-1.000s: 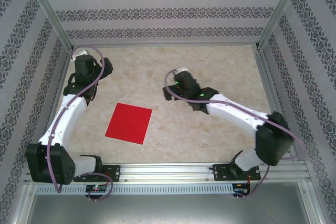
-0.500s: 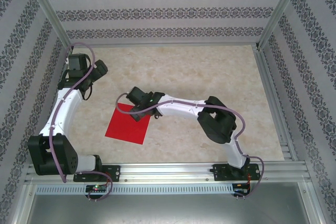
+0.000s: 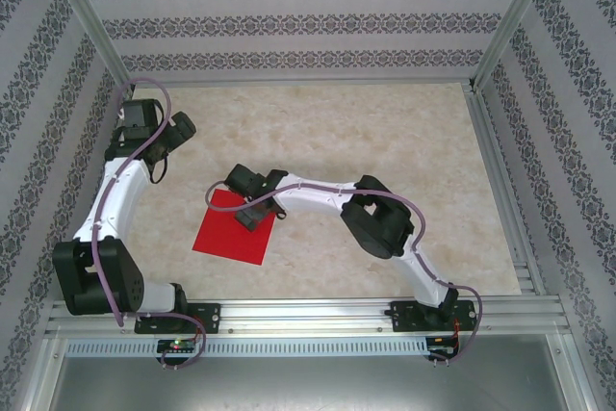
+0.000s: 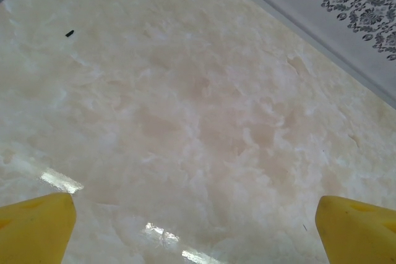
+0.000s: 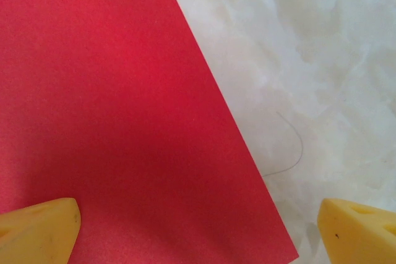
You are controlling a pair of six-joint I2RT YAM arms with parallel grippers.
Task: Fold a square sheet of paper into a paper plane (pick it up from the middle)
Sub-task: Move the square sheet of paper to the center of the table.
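Observation:
The square sheet of paper point(image 3: 229, 233) is bright red and lies flat and unfolded on the marble table, left of centre. My right gripper point(image 3: 254, 213) reaches across from the right and hangs over the sheet's far right part. In the right wrist view its yellow fingertips point(image 5: 38, 230) stand wide apart, open and empty. The sheet point(image 5: 111, 122) is below them, with its right edge running down between them. My left gripper point(image 3: 171, 130) is near the far left wall, away from the sheet. It hangs open point(image 4: 195, 233) above bare table. There is no paper plane yet.
Aluminium rails point(image 3: 318, 313) frame the table, with patterned walls point(image 3: 308, 21) on three sides. A thin curved hair point(image 5: 292, 146) lies on the table just right of the sheet's edge. A small dark speck point(image 4: 69, 33) marks the surface near the left gripper.
My right arm has swung left from the table's middle to over the sheet and has lowered a lot. My left arm drew back a little toward the left wall. The sheet has not moved.

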